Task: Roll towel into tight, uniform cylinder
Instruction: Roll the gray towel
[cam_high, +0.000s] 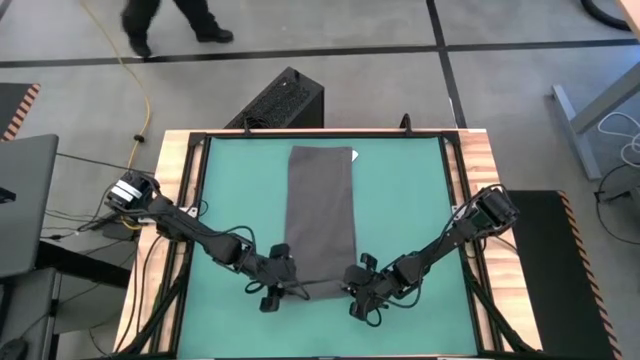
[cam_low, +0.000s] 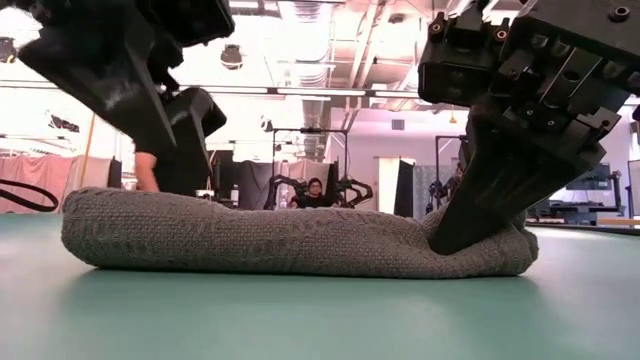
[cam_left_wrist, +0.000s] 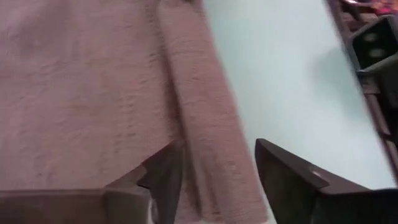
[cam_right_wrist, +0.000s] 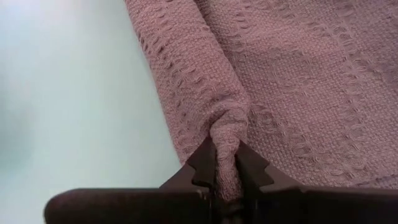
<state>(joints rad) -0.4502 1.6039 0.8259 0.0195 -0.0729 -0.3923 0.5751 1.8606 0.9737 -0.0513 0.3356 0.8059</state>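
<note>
One blank white tag (cam_high: 353, 155) on grey towel (cam_high: 321, 205).

Overhead cam straight down on the whole table (cam_high: 420, 200); low one at tabletop level, facing the room. Wrist cams super close on the towel's (cam_high: 322, 220) rolled end, shared by all four.

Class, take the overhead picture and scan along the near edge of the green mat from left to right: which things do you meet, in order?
Left gripper, open at the towel's near-left corner → towel, its near edge already rolled → right gripper, pinching the near-right corner.
</note>
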